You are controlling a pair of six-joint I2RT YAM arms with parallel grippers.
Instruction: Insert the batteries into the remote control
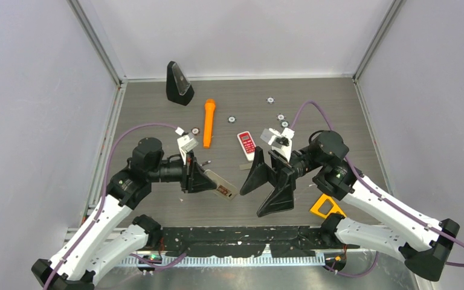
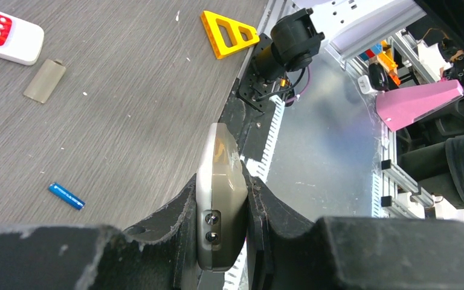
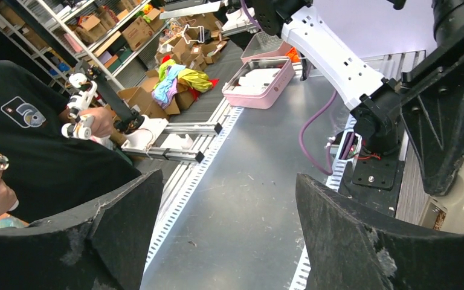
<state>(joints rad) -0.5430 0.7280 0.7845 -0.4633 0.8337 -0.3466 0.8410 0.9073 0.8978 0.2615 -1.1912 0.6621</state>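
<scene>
We judge loading barely begun: our left gripper (image 1: 208, 180) clamps the remote (image 2: 220, 181) above the desk (image 1: 157, 109)'s near edge, our right gripper (image 3: 229, 223) gapes empty, and a blue battery (image 2: 66, 196) lies unloaded mid-desk.

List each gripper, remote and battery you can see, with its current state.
left gripper, shut on the grey remote
right gripper, open, holding nothing
grey remote, clamped by one end
white remote, lying buttons-up on the table
blue battery, loose on the table, not loaded
</scene>
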